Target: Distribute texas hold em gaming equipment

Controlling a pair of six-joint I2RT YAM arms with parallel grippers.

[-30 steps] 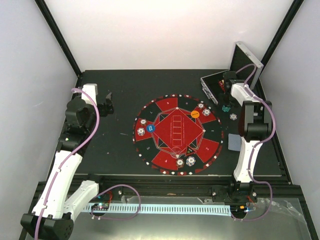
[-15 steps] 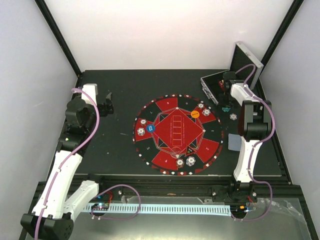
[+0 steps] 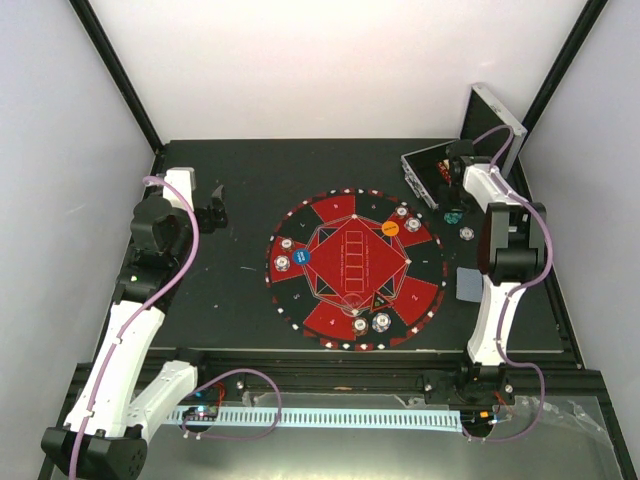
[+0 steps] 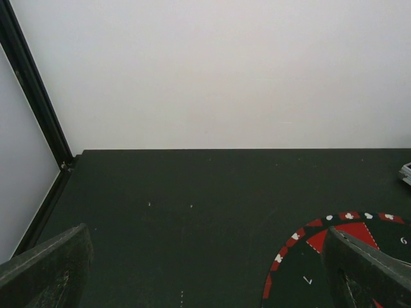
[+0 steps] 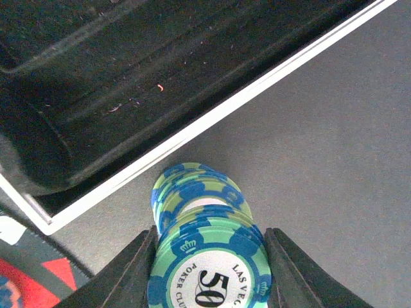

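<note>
Pick-up step: right end effector (image 5: 210,273) clamped on the stack of teal chips (image 5: 204,215) beside the case (image 5: 96,83); left end effector (image 4: 205,273) wide open. Next, likely: level lift, then carry into the case.

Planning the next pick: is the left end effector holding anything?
No, the left end effector is wide open, with only the dark table visible between its fingers.

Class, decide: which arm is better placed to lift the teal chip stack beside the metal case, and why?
Right. The right gripper has its fingers on either side of the teal chip stack beside the metal case. The left gripper hangs open left of the mat, with no chips between its fingers.
</note>
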